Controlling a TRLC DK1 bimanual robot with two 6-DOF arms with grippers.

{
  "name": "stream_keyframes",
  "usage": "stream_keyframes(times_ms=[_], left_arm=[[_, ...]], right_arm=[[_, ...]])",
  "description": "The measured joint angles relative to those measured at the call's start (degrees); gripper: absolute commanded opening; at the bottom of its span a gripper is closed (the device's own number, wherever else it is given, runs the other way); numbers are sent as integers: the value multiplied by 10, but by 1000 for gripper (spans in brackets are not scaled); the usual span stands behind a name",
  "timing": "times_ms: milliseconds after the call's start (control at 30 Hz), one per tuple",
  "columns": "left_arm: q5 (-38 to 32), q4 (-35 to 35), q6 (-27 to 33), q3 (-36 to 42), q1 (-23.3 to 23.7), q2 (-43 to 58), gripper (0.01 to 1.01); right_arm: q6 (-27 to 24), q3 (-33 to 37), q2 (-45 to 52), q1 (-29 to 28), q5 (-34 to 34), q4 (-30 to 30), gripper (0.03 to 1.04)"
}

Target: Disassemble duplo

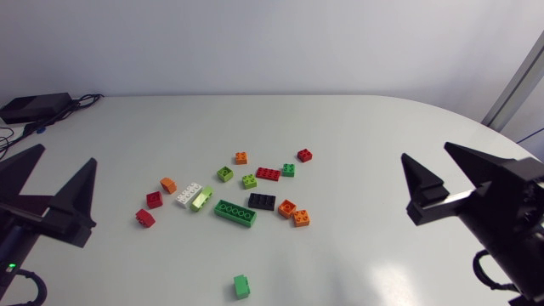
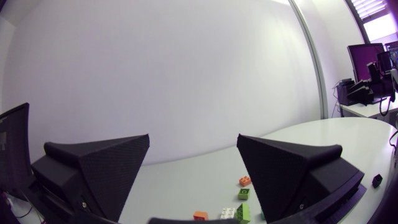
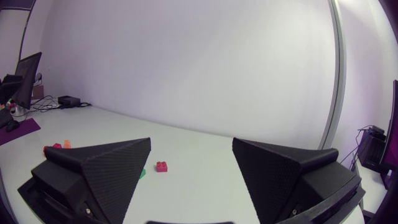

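Duplo bricks (image 1: 235, 212) clustered mid-table (image 1: 382, 136); bare room twd edges; left gripper (image 1: 65, 154) & right gripper (image 1: 425, 151) gaping wide, holding nothing.

Bright even light, fisheye-warped edges

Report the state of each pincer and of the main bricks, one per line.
left pincer: open, empty.
right pincer: open, empty.
long green brick: lying flat, hollow underside up, separate.
white brick: touching the lime brick; joined or not, cannot tell.
black brick: flat, separate.
small green brick: alone, apart from the others.
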Motion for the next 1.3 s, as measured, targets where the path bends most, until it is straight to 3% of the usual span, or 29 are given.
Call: stream_keyframes(times_ms=[133, 233, 400, 533, 700, 767, 900, 1067, 1300], left_arm=[[0, -10, -26, -3, 3, -31, 989], [0, -21, -52, -9, 3, -31, 989], [0, -21, -44, -26, -9, -31, 989], [1, -21, 13, -52, -41, -31, 989], [-15, -28, 57, -61, -48, -31, 989], [-18, -30, 61, -61, -48, -31, 989], [-30, -38, 60, -61, -48, -31, 989], [-31, -51, 21, -61, -48, -31, 989], [-32, -50, -32, -61, -30, -31, 989]], right_arm=[[-46, -30, -146, 24, -16, -72, 954], [-92, -71, -217, 40, 3, -76, 959], [-126, -106, -226, 41, 14, -121, 995], [-158, -106, -226, 47, 13, -134, 995], [-169, -106, -226, 35, 13, -134, 995], [-155, -106, -226, 17, 19, -133, 995], [-72, -106, -226, -13, 25, -132, 995], [3, -106, -226, -18, 26, -132, 995], [33, -106, -225, -30, 25, -132, 993]])
